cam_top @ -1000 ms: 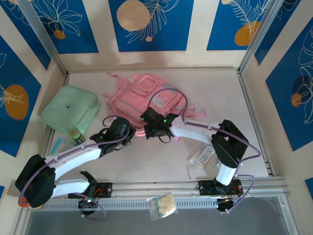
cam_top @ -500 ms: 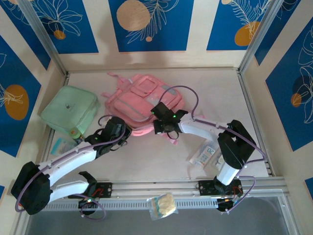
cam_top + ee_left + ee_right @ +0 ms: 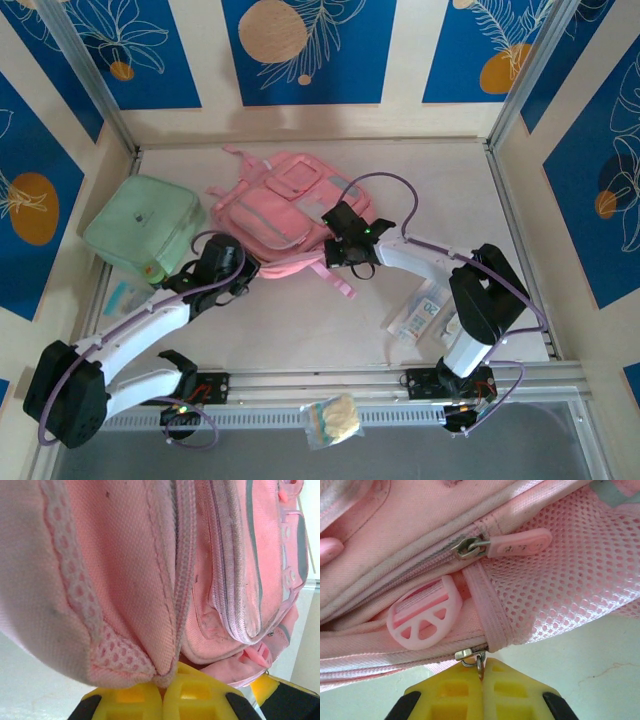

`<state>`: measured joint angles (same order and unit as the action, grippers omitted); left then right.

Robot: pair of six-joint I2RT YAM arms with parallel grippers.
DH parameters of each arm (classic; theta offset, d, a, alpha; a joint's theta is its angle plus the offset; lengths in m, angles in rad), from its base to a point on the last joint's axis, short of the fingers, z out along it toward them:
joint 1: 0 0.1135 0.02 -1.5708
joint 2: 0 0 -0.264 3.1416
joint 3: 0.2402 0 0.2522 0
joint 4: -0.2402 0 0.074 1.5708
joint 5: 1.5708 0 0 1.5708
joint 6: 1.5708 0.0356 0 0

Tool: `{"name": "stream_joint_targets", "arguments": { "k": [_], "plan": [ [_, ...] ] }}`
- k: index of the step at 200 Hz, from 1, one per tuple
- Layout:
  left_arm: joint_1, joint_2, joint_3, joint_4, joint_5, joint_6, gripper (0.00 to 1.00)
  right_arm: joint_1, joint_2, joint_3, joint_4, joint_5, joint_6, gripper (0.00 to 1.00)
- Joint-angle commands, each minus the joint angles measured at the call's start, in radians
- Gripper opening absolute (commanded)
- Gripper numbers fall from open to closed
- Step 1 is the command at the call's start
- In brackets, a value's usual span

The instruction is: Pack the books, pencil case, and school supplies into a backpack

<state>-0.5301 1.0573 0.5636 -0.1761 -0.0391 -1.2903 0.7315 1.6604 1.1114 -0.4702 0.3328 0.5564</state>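
My table [image 3: 300,335] has the backpack [image 3: 285,205] lying flat toward the far side, with the green pouch [image 3: 145,225] just beside it on the left. Both arms reach in to the backpack's near edge. The left gripper [image 3: 240,265] is at its near-left corner, and on the left wrist camera the yellow fingers are pressed together with a fold of the pink seam pinched between them. The right gripper [image 3: 335,238] is at the near-right side, clamped on the little metal zip pull [image 3: 479,661] just below the mesh pocket. I read this as the opening step: one claw bracing the fabric, the other running the zip. The zip line I can see looks open, but I judge that nothing is packed yet. The white packet [image 3: 418,318] lies out on the table beside the right arm, waiting to go in.
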Motion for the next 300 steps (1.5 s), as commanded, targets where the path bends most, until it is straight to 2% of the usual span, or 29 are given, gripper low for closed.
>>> {"name": "stream_joint_targets", "arguments": {
  "k": [1,15,33,57,81,111,144,180,212,255,271,288,300],
  "plan": [
    [0.022,0.003,0.017,-0.005,0.006,0.061,0.0,0.029,-0.003,0.042,-0.102,0.012,-0.009,0.0],
    [0.022,-0.007,0.023,-0.012,0.015,0.075,0.0,0.035,-0.016,0.052,-0.108,-0.016,-0.001,0.03],
    [0.022,-0.041,0.039,-0.05,0.021,0.107,0.21,0.026,-0.067,0.035,-0.087,-0.076,0.005,0.15],
    [0.023,-0.099,0.07,-0.149,0.009,0.181,0.34,-0.015,-0.103,0.077,-0.149,-0.132,0.031,0.35],
    [0.019,-0.132,0.099,-0.193,0.009,0.234,0.43,-0.098,-0.106,0.129,-0.183,-0.229,0.076,0.51],
    [-0.023,-0.077,0.17,-0.204,-0.002,0.287,0.48,-0.177,-0.02,0.221,-0.208,-0.295,0.134,0.62],
    [-0.105,0.033,0.219,-0.134,-0.038,0.299,0.52,-0.209,0.106,0.305,-0.174,-0.337,0.192,0.66],
    [-0.136,0.165,0.209,-0.019,-0.012,0.287,0.53,-0.218,0.243,0.378,-0.153,-0.348,0.226,0.66],
    [-0.139,0.216,0.175,-0.004,-0.039,0.31,0.52,-0.219,0.277,0.372,-0.109,-0.337,0.221,0.58],
    [-0.109,0.25,0.129,0.0,-0.062,0.337,0.49,-0.23,0.235,0.316,-0.087,-0.335,0.223,0.36],
    [-0.095,0.255,0.113,0.017,-0.077,0.342,0.49,-0.23,0.225,0.295,-0.07,-0.367,0.255,0.37],
    [-0.086,0.26,0.096,0.054,-0.07,0.333,0.49,-0.23,0.225,0.296,-0.067,-0.383,0.298,0.48],
    [-0.086,0.261,0.093,0.049,-0.083,0.331,0.49,-0.231,0.222,0.303,-0.076,-0.368,0.333,0.51]
  ]
}}
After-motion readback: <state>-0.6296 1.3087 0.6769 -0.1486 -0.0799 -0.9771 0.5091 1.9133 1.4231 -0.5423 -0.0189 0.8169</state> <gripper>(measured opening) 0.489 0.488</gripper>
